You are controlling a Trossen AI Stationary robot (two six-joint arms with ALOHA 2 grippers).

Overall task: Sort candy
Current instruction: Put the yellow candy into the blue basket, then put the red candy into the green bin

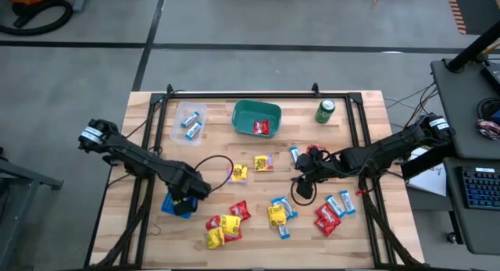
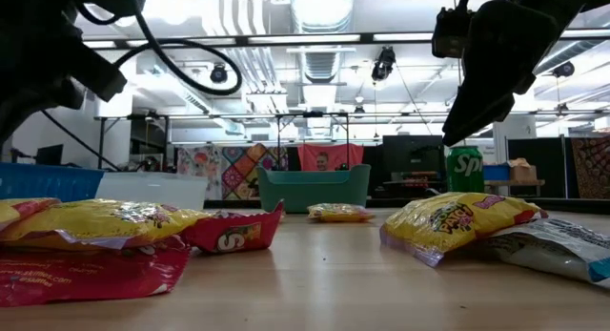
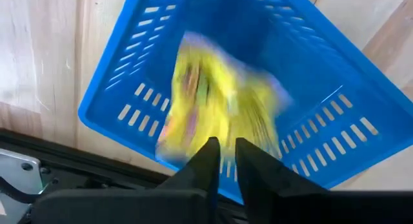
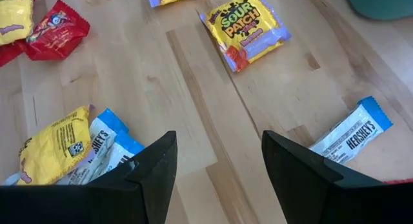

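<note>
High view, left to right: a clear tray (image 1: 190, 119) with blue-and-white sweets, a blue basket (image 1: 175, 205) under the left gripper (image 1: 184, 199), a green bin (image 1: 255, 117) holding a red packet (image 1: 262, 127), a green can (image 1: 325, 111), and the right gripper (image 1: 300, 177) above bare table (image 1: 141, 138). Loose candy (image 1: 273, 215) lies scattered across the near middle of the table. The left wrist view alone shows a blurred yellow packet (image 3: 216, 111) inside the basket, just beyond the left gripper's nearly closed fingers; whether they touch it I cannot tell. The right wrist view shows its fingers (image 4: 153, 169) half open over wood, packets either side.
</note>
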